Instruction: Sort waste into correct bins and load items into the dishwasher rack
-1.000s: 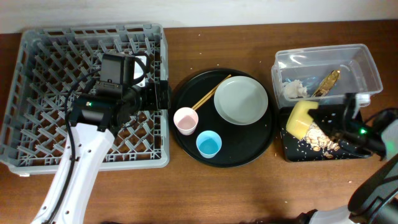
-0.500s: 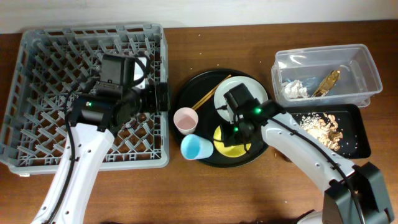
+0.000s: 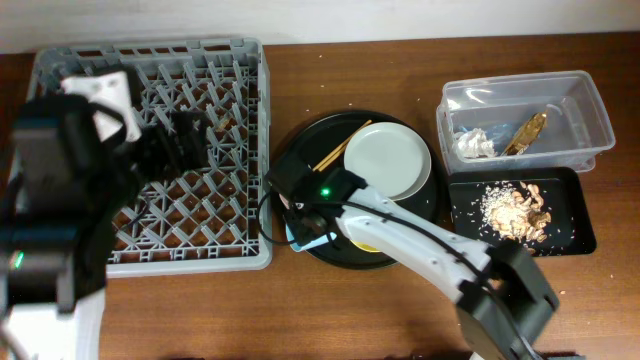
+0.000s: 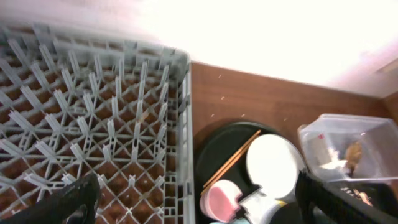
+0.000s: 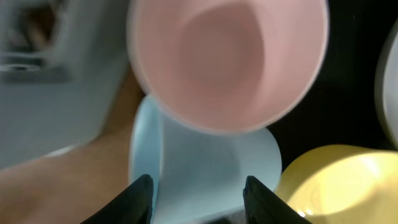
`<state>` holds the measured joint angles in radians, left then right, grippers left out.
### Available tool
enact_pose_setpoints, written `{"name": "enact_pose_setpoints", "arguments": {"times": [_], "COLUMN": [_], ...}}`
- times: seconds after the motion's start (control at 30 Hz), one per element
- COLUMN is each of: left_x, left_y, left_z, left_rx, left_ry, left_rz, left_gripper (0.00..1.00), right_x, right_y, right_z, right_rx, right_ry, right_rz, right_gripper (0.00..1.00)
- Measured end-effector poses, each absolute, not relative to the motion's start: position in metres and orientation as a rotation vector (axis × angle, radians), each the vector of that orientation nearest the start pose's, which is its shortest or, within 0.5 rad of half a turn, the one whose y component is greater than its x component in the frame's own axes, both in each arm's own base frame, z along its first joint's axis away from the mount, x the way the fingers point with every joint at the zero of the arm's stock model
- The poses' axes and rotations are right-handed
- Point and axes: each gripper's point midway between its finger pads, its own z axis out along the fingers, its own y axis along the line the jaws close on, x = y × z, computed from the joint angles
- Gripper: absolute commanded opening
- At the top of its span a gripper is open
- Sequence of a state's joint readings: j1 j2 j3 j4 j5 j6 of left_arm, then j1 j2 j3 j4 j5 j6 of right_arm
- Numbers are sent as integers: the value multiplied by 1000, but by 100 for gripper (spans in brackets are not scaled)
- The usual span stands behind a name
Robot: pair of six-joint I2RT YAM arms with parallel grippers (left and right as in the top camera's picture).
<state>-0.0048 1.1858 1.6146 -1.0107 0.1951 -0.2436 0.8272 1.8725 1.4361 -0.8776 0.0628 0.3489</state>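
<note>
The grey dishwasher rack [image 3: 60,255] fills the left side; the left wrist view shows it too [image 4: 93,93]. My left gripper [image 3: 185,142] hovers over it, open and empty [image 4: 199,208]. My right gripper [image 3: 300,205] is at the left of the round black tray, its fingers [image 5: 199,202] open on either side of the tipped light-blue cup [image 5: 205,165]. The pink cup [image 5: 227,62] stands just beyond it. The yellow bowl [image 3: 372,245] sits beside them, partly under the arm. The plate [image 3: 388,162] and chopsticks [image 3: 335,152] lie on the round tray.
The clear tub [image 3: 580,100] at the right holds the white tissue [image 3: 472,145] and the golden wrapper [image 3: 527,130]. The shallow black tray [image 3: 575,230] in front of it holds brown food scraps [image 3: 515,208]. The round black tray [image 3: 430,215] lies between rack and bins.
My right arm has let go of the yellow bowl on the round tray and moved left to the cups. The blue cup has tipped over. My left arm has shifted left over the rack.
</note>
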Motion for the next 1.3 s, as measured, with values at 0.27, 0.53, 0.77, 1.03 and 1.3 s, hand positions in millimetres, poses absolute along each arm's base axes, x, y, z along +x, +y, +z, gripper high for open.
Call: {"name": "enact_pose_setpoints", "arguments": {"times": [0.27,0.53,0.77,1.03,1.3], "left_x": [319,334,300,270,329], "left_y": [-36,-47,-168,-208,-132], "left_z": [365,367,388,392,349], "left_rx": [-158,-156,433,610,149], "left_ry": [2229,2205,2000,1982,2232], "left_rz": [-367,-912,-1895,-2007,-1550], "left_gripper": [99,99,93,61,56], "right_x": [281,317,297,304,328], "right_y": [257,216,253,262,234], "right_z": [71,266,365,382,362], "right_rx": [-639,-517,-887,-891,-639], "right_ry": [2837,2614,2023,1938,2141], "right_rz": [-191,782,1466,1518,1406], "right_gripper": [4,4,4,5,65]}}
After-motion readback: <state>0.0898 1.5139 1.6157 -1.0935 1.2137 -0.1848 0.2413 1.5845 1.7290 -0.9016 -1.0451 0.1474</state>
